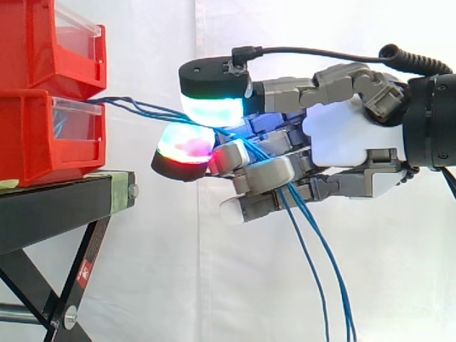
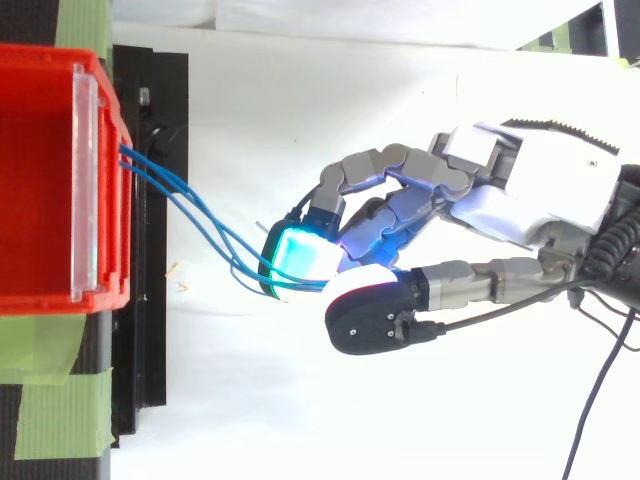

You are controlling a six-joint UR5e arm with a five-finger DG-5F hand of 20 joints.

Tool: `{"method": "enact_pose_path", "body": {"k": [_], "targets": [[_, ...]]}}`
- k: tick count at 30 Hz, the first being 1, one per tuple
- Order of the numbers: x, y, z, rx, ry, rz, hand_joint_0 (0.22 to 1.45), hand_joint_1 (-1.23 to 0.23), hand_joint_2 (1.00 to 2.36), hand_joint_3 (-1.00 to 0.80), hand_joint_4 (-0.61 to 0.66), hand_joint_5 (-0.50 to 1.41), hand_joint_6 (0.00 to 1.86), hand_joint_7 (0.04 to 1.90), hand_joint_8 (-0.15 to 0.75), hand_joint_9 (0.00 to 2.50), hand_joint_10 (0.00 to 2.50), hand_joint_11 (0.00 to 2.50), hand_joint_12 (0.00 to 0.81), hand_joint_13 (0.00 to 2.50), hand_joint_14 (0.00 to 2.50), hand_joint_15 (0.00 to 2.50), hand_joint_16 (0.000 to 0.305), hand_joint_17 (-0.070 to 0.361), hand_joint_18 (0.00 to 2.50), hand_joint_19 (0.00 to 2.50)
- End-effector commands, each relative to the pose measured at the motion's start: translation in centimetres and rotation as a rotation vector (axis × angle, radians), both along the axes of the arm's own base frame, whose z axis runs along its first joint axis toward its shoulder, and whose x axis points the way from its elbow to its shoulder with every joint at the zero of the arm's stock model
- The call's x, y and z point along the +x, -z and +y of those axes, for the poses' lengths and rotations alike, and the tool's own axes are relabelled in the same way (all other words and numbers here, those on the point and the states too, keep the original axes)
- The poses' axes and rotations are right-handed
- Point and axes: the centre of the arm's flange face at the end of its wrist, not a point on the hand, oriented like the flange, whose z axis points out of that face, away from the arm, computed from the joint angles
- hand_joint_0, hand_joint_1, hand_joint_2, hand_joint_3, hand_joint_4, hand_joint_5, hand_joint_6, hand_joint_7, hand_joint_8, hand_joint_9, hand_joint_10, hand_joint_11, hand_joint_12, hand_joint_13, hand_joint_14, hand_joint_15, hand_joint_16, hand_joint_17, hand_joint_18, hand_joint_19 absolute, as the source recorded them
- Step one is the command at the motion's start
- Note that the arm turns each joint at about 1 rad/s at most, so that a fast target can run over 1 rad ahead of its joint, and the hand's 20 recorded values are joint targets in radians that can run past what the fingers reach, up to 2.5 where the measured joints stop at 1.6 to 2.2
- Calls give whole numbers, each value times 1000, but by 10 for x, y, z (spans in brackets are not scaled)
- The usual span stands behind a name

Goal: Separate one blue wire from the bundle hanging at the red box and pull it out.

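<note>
Half done at most, judging from how the wires are lying now. Pinching several blue wires [image 1: 142,108] [image 2: 200,222] together, not one alone, between the glowing pads [image 1: 212,110] of the hand [image 1: 342,135] [image 2: 540,185], and curling the other fingers round the same strands a little further along. Working in the open air near the front of the lower red box [image 1: 43,135], beside the black stand [image 1: 50,206] and not touching it. Holding the wires stretched in a gentle curve from the box front across to the pads, so probably pulling on them a little. Letting the free ends hang straight down under the palm and out of the bottom of the side view.

Done, as far as visible: reaching the bundle and closing on it. Not yet separating a single wire: taking at least three strands into the pinch together and dropping them together below. Not yet pulling anything out either, with all the far ends going into the box behind its clear front.

Needing next, most likely, to loosen the pinch, to pick one strand apart from its neighbours, to close on that one alone, and only then to draw it away from the box until it comes free.
</note>
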Motion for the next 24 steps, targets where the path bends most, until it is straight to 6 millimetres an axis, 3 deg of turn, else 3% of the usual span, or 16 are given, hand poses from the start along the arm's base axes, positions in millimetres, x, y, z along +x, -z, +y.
{"method": "enact_pose_path", "body": {"k": [1, 6, 10, 24], "targets": [[0, 0, 0, 0, 0, 1, 603, -799, 1016, -313, 277, -249, 851, 1018, 341, 873, 209, 1647, 313, 1125, 676, 1615, 31, 69, 723, 757], [0, 0, 0, 0, 0, 0, 624, -822, 1014, -344, 279, -249, 852, 1015, 342, 846, 379, 1615, 316, 1071, 1018, 1523, 31, 71, 766, 820], [0, 0, 0, 0, 0, 0, 622, -756, 1015, -338, 276, -249, 854, 1001, 335, 838, 515, 1583, 315, 1068, 1133, 1490, 31, 70, 780, 840], [0, 0, 0, 0, 0, 0, 629, -604, 1018, -294, 272, -242, 855, 974, 339, 871, 568, 1526, 311, 1103, 1148, 1450, 31, 70, 803, 854]]}}
